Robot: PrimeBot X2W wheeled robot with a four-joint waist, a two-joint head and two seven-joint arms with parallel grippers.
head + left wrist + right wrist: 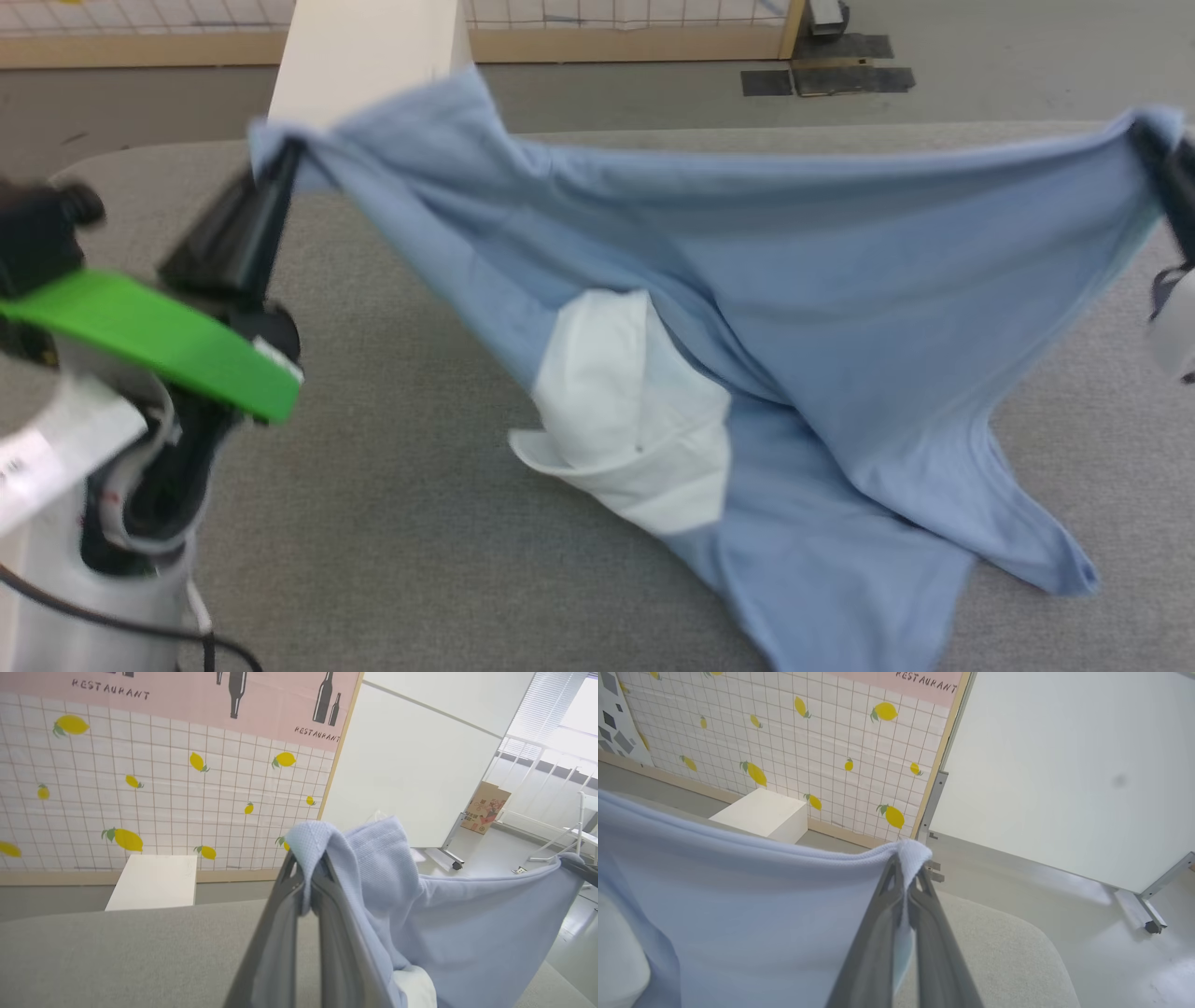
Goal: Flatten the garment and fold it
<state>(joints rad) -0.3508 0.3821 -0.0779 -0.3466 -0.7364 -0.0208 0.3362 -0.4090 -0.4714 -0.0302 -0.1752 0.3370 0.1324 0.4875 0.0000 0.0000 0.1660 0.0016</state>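
The garment (pixel 803 308), a light blue shirt, hangs stretched between my two grippers above the grey table (pixel 392 523). Its white collar (pixel 635 420) sags in the middle and its lower folds rest on the table. My left gripper (pixel 285 154) at the upper left is shut on one corner of the cloth, seen pinched over the tips in the left wrist view (pixel 306 868). At the far right edge my right gripper (pixel 1153 140) is shut on the opposite corner (pixel 906 868). The garment (pixel 467 933) spans toward the other arm; its blue cloth (pixel 738 905) covers the right wrist view's left.
A white box (pixel 369 56) stands on the floor beyond the table's far edge, near the left gripper. A tiled lemon-print wall (pixel 163 788) and a whiteboard (pixel 1064 774) stand behind. Dark tape patches (pixel 826 75) mark the floor.
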